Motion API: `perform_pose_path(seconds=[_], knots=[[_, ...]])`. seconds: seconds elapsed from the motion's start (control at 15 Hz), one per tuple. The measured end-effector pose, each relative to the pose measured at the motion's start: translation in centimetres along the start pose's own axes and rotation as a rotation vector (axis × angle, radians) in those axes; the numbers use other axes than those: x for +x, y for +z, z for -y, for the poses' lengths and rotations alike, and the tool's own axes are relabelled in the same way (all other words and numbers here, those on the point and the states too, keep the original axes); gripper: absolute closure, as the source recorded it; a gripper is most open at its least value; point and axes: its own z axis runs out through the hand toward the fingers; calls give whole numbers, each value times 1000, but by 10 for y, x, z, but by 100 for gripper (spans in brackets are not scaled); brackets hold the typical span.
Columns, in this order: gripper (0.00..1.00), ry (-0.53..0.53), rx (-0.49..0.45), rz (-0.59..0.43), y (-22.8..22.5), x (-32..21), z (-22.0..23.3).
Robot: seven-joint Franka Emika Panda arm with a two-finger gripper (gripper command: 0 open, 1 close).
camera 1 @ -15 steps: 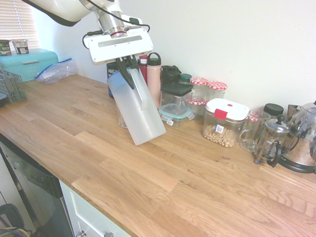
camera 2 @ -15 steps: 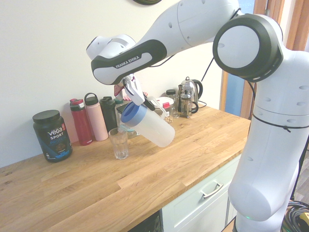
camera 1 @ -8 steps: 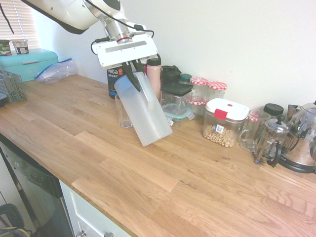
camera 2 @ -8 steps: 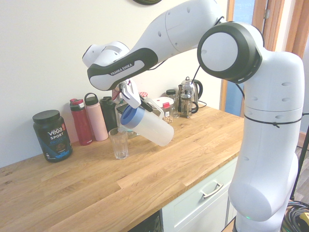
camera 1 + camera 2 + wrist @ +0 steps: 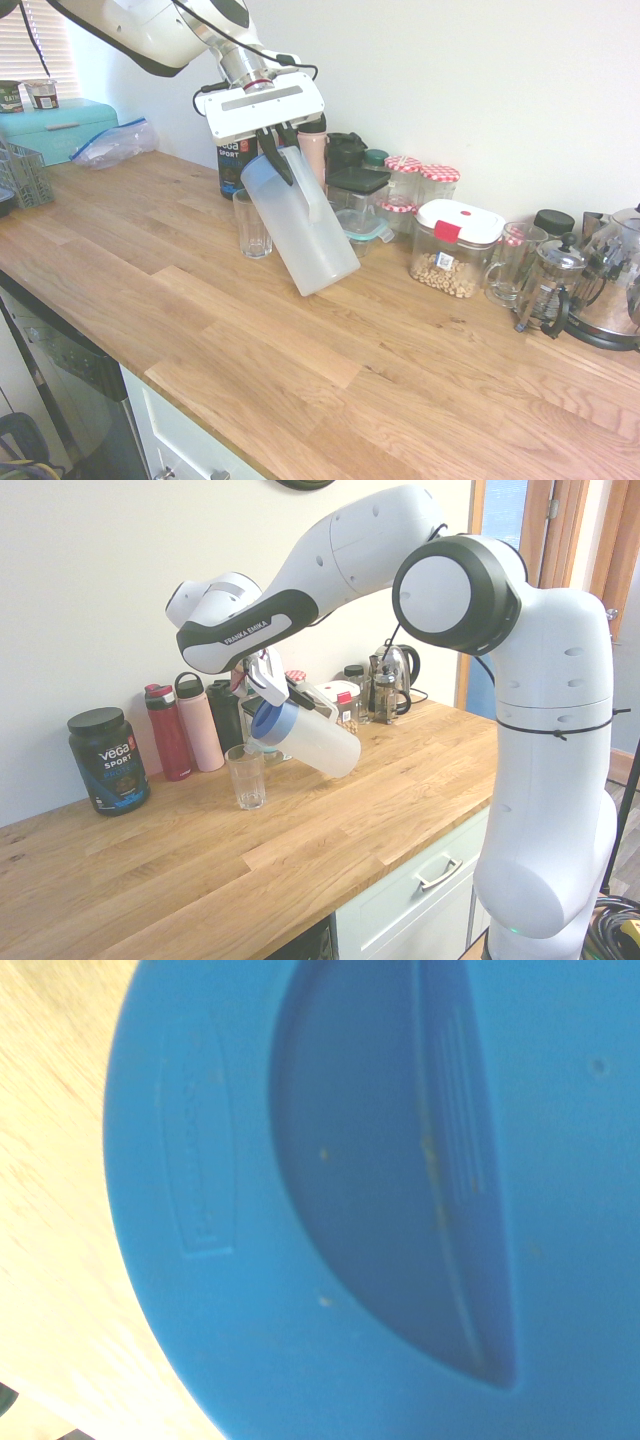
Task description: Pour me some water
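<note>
First exterior view: a clear empty drinking glass (image 5: 251, 224) is standing on the wooden countertop (image 5: 300, 350). Just right of it, a translucent white pitcher with a blue lid (image 5: 298, 222) is tilting, pinched at its handle by the gripper (image 5: 283, 158).

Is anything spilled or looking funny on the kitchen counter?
No spill shows on the counter. The only odd-looking thing is the pitcher, which the gripper holds tilted in the air, its blue lid leaning toward the empty-looking glass. That tilt is for pouring. The bottles and jars along the wall stand upright.
</note>
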Motion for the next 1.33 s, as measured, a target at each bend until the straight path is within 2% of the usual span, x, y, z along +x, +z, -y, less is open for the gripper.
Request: perform_pose_path(seconds=[0.4,0.8,1.13,1.33], knots=[[100,-3,-12,-4,-3,4,13],[100,20,5,-15,-6,-2,4],[100,127,267,-139,-35,-58,-54],[100,205,442,-198,-21,-104,-101]])
